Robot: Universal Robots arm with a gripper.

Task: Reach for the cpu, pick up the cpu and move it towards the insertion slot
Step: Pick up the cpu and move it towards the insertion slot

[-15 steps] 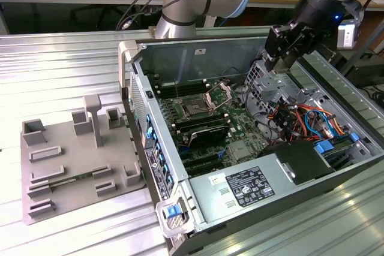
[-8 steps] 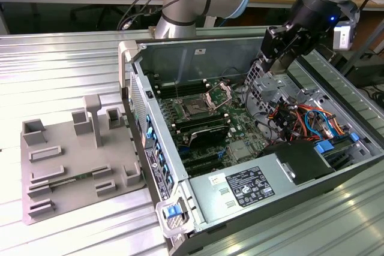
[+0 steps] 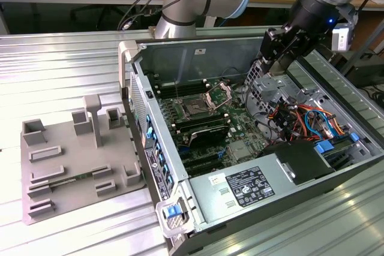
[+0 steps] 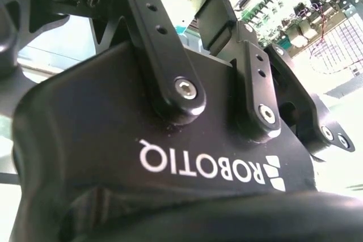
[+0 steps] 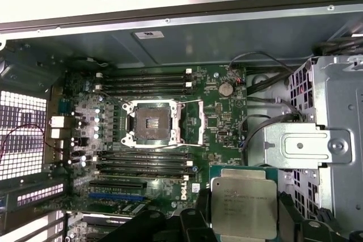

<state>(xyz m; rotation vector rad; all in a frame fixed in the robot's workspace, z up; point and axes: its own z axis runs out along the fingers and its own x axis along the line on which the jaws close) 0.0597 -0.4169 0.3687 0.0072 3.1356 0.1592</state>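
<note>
My gripper (image 3: 270,61) hangs above the open computer case, over its drive-cage side at the exterior view's right. In the first wrist view the cpu (image 5: 244,205), a shiny silver square with a thin dark rim, sits between the dark fingers (image 5: 195,222) of the gripper (image 5: 244,222), which is shut on it. The insertion slot (image 5: 152,124) is a square socket with a dark centre and a silver frame, its bracket swung open, well away from the cpu across the green board. In the exterior view the insertion slot (image 3: 195,109) lies mid-board, to the left of and below the gripper.
Long black memory slots (image 5: 144,80) flank the socket. A metal drive cage (image 5: 317,140) and coloured cables (image 3: 300,121) stand under the gripper. The power supply (image 3: 243,187) fills the near corner. A grey fixture tray (image 3: 72,160) lies outside the case at the exterior view's left.
</note>
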